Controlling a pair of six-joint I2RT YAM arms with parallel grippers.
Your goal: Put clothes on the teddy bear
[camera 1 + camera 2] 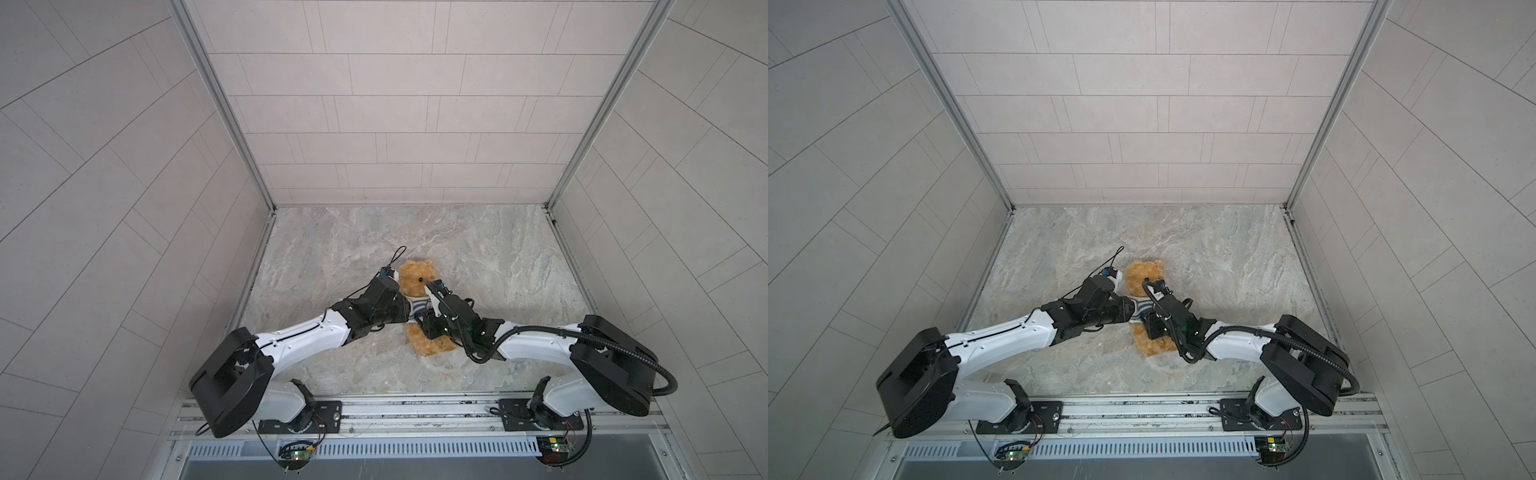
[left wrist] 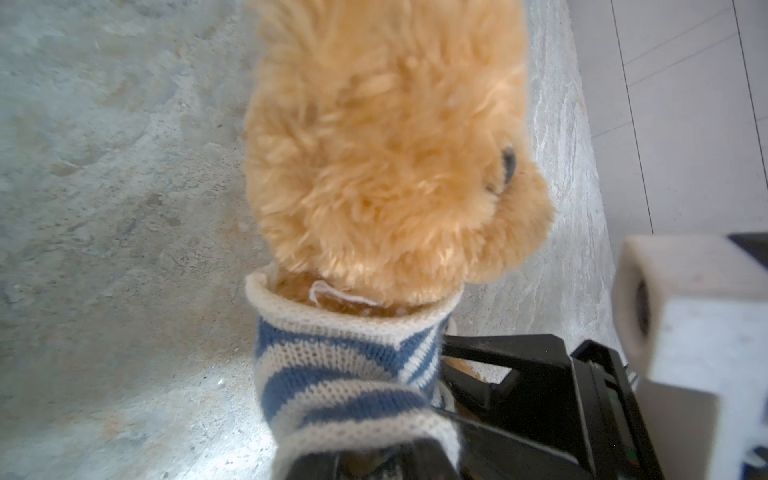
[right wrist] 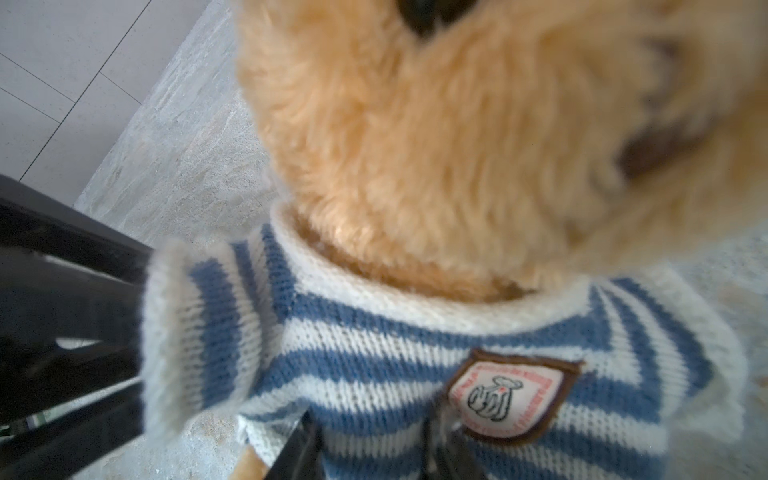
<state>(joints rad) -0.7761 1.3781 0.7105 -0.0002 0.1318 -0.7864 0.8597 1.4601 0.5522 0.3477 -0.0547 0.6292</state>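
Mid-table, between the two arms, the teddy bear (image 1: pixel 415 282) lies face up on the marbled tabletop (image 1: pixel 478 257), head toward the back wall. The left gripper (image 2: pixel 370 461) and the right gripper (image 3: pixel 370 453) each bracket the striped shirt (image 3: pixel 374 365) below its collar. Whether either is clamped on the knit cannot be told.

Likely hazards: a one-sided tug could drag or roll the light bear, since nothing pins it. The loose knit may also snag on a finger. The sleeve (image 3: pixel 195 332) shows no paw at its cuff, so an arm may be trapped inside.

Appearance: fluffy golden-brown plush with a bead eye (image 1: pixel 420 279). The cream collar is seated round the neck, a badge (image 3: pixel 505 397) sits on the chest, and the legs are bare.
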